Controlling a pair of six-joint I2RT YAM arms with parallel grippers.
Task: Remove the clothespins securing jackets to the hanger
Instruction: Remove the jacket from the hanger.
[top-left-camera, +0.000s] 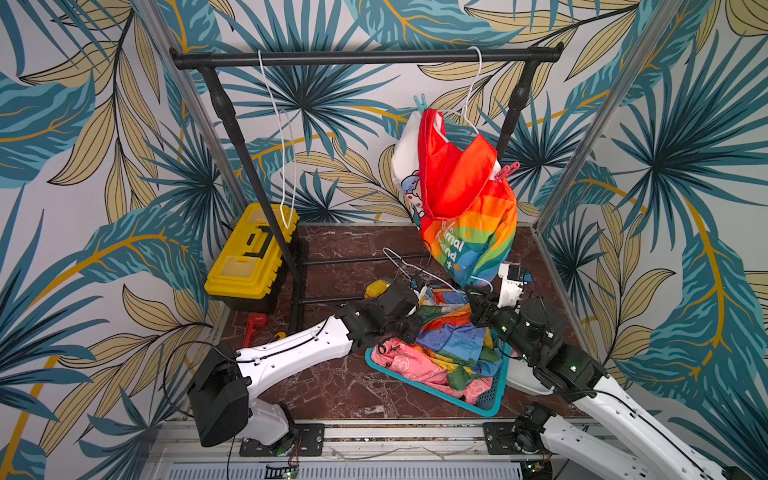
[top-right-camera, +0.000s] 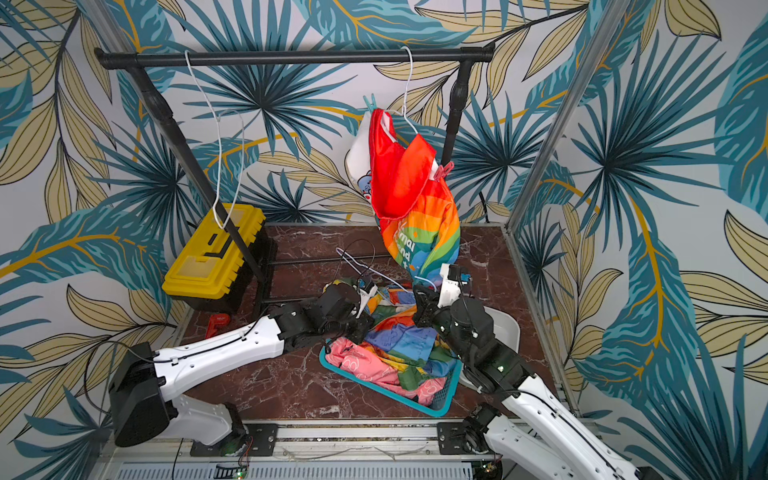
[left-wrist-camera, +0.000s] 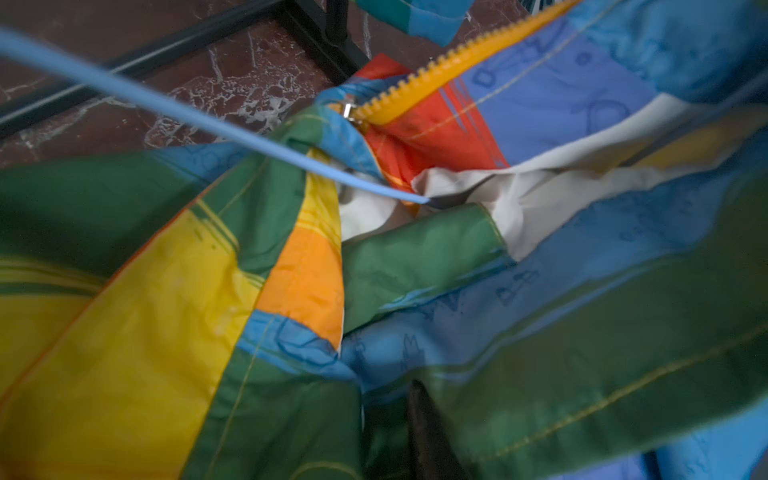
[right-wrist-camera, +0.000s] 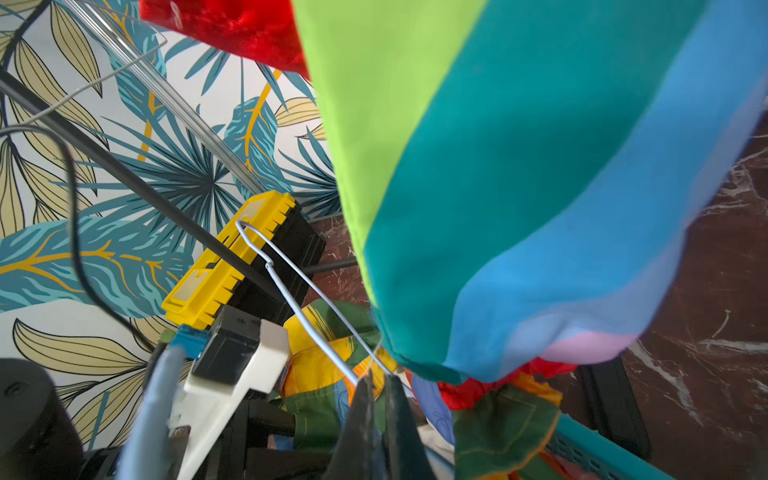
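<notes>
yellow toolbox (top-left-camera: 245, 253) sits shut at 9 o'clock. left gripper (left-wrist-camera: 417, 415) is over cloth, and i cannot tell its jaws. at 5 o'clock the teal basket (top-left-camera: 492, 403) holds the pink jacket (top-left-camera: 415, 365) and a rainbow-striped jacket (top-left-camera: 453, 336). at 1 o'clock hangs the red-hooded jacket (top-left-camera: 465, 208), with a teal clothespin (top-left-camera: 419, 102) at its 12 and a pink clothespin (top-left-camera: 508, 169) at its 3. right gripper (right-wrist-camera: 376, 384) is pinched on a white wire hanger (right-wrist-camera: 291, 299).

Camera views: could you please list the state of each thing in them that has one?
Red-hooded jacket: hanging, pinned.
Teal clothespin: clipped on.
Pink clothespin: clipped on.
Empty hanger: hanging on the rail.
Toolbox: closed.
Basket: holding loose jackets.
Right gripper: shut on loose hanger.
Left gripper: opening unclear.
</notes>
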